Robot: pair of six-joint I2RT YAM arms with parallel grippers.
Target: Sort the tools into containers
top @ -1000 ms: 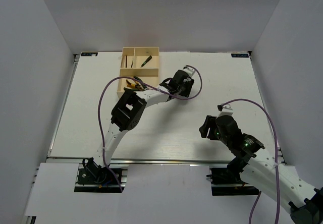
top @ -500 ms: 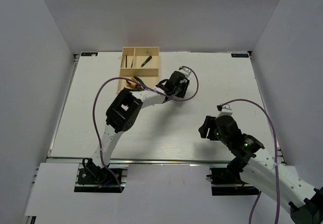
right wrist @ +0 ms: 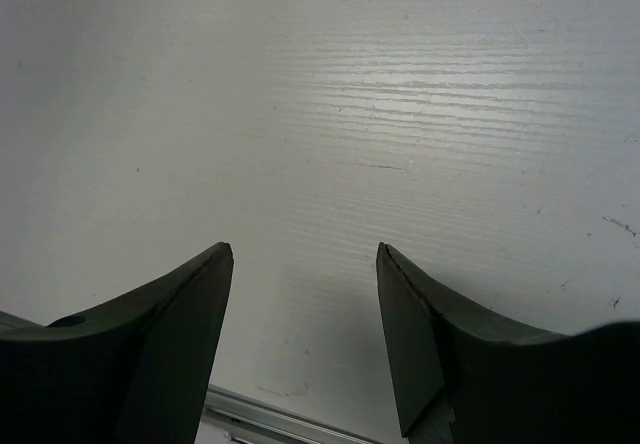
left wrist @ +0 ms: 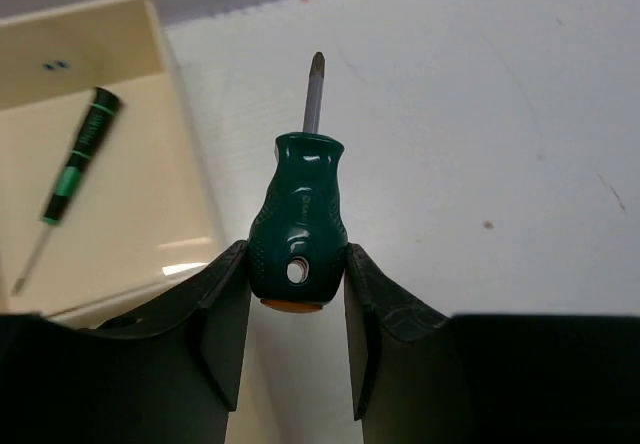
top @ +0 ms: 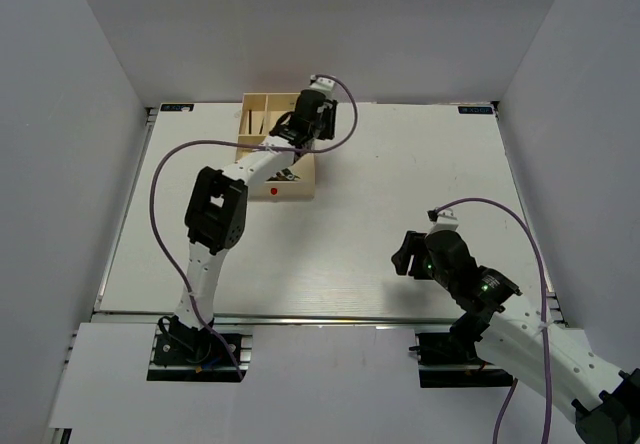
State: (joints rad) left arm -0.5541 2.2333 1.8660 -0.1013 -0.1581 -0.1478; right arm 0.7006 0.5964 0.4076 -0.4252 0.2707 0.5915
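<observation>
My left gripper [left wrist: 297, 264] is shut on the stubby green-handled screwdriver [left wrist: 298, 214], whose metal tip points away from the wrist. In the top view this gripper [top: 305, 119] hangs at the back right corner of the cream tray [top: 295, 190]. The thin green screwdriver [left wrist: 75, 169] lies in the tray's back compartment, just left of the held tool. The tray wall [left wrist: 185, 144] runs below the gripper's left finger. My right gripper [right wrist: 305, 254] is open and empty above bare table, at the front right in the top view [top: 405, 257].
The left arm lies across the tray's large front compartment and hides most of what lies in it. A red dot [top: 274, 190] marks the tray's front rim. Grey walls enclose the white table [top: 420, 164] on three sides.
The left arm swung from the table right of the tray to the tray's back right corner, carrying the stubby screwdriver. The right arm stayed put.
</observation>
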